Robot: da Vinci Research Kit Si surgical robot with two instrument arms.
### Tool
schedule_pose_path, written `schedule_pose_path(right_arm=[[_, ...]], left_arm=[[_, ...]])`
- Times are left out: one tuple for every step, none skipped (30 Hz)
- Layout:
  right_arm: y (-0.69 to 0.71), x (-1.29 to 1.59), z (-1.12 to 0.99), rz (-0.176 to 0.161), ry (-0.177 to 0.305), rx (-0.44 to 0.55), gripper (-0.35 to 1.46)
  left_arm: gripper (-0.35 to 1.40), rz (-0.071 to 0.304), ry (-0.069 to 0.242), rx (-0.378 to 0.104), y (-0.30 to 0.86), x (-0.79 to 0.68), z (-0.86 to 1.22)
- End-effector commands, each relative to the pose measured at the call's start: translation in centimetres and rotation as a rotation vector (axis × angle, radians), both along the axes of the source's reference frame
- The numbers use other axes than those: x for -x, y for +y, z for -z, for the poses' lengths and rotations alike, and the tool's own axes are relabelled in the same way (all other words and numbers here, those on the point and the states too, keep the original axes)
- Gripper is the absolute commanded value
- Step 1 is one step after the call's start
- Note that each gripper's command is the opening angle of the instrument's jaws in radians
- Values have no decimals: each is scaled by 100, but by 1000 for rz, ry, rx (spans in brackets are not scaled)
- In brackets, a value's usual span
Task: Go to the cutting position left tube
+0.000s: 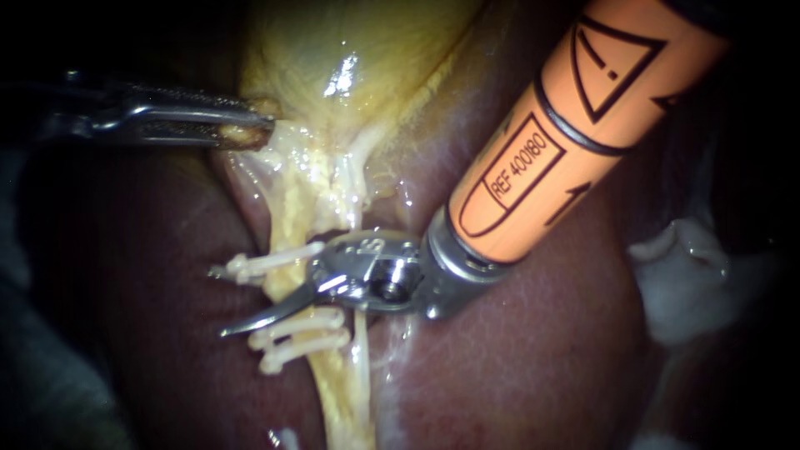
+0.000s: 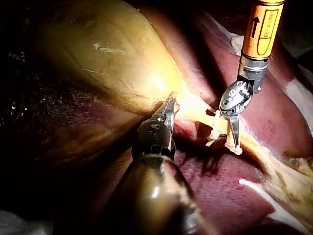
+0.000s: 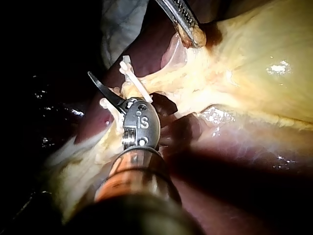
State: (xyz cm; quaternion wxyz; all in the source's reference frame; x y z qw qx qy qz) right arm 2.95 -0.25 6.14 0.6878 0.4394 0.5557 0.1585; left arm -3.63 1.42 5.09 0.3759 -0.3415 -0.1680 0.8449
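L instrument (image 1: pixel 263 132) clamps gallbladder (image 1: pixel 358 50) taut so our R instrument (image 1: pixel 275 304), end effector apart, lines up on left tube (image 1: pixel 286 218) btw clips (image 1: pixel 304 322).

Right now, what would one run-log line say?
left instrument: shut on gallbladder | right instrument: open, blade across clipped tube between clips | clipped tube: uncut

Light falls in a tight pool on the middle of the scene, where wet glints shine. Towards every edge it fades into near-black shadow. In the endoscope view a pale crumpled wad of cloth (image 1: pixel 687 279) lies just off the right edge of the dark red liver (image 1: pixel 542 367), and dim grey cloth (image 1: pixel 50 392) shows at the lower left. The right wrist view shows folded whitish cloth (image 3: pixel 122 29) past the liver's far edge.
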Motion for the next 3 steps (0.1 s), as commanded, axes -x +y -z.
schedule_pose_path(right_arm=[[0, 0, -1, 1, 0, 0, 143], [0, 0, -2, 1, 0, 0, 143], [0, 0, -2, 1, -3, -5, 143]], left_arm=[[-35, 0, 0, 0, 0, 0, 0], [-35, 0, 0, 0, 0, 0, 0], [-35, 0, 0, 0, 0, 0, 0]])
